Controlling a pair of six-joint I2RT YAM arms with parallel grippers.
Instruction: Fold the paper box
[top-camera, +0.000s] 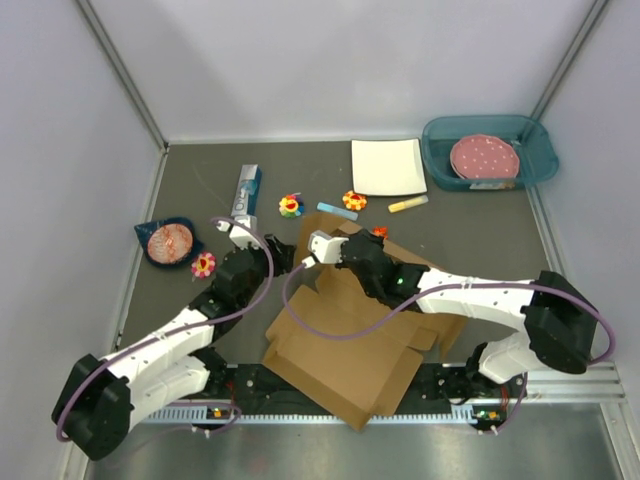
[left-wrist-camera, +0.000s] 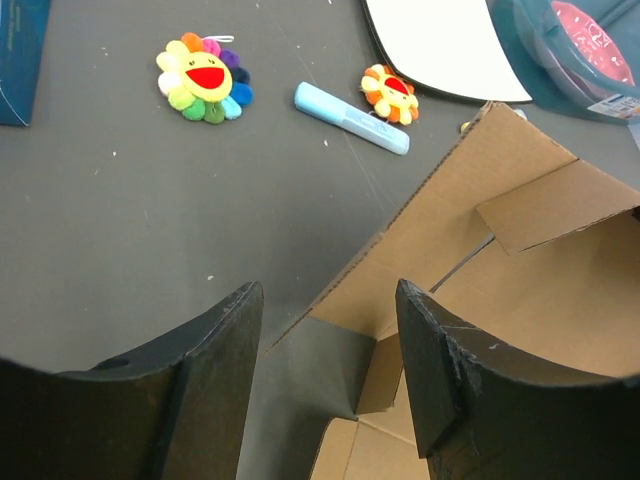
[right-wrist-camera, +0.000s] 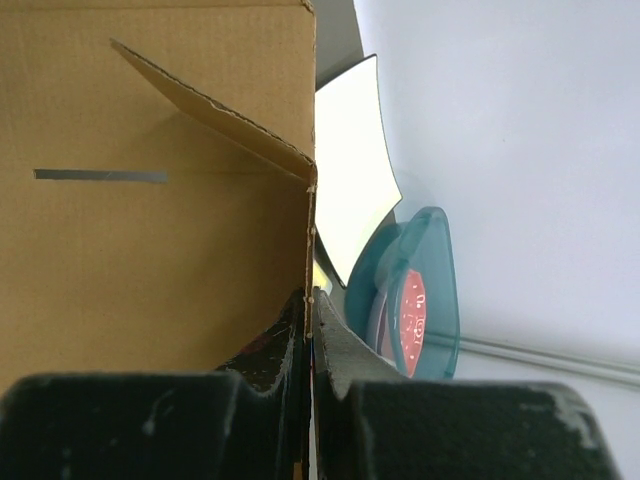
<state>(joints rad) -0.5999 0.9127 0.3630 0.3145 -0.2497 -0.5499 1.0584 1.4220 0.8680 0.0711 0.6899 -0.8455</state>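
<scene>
Brown cardboard sits pinched in your right gripper (right-wrist-camera: 311, 312): a raised wall of the paper box (top-camera: 350, 350), which lies at the near middle of the dark grey table (top-camera: 190, 180). Your left gripper (left-wrist-camera: 328, 300) gapes wide, empty, beside a flap. Pale walls (top-camera: 350, 60) surround.

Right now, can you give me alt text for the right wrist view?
The right gripper is shut on a panel edge of the paper box, whose brown cardboard fills the left of the view. Beyond that edge, against a pale wall, are a white plate and a teal bin holding a pink plate.
</scene>
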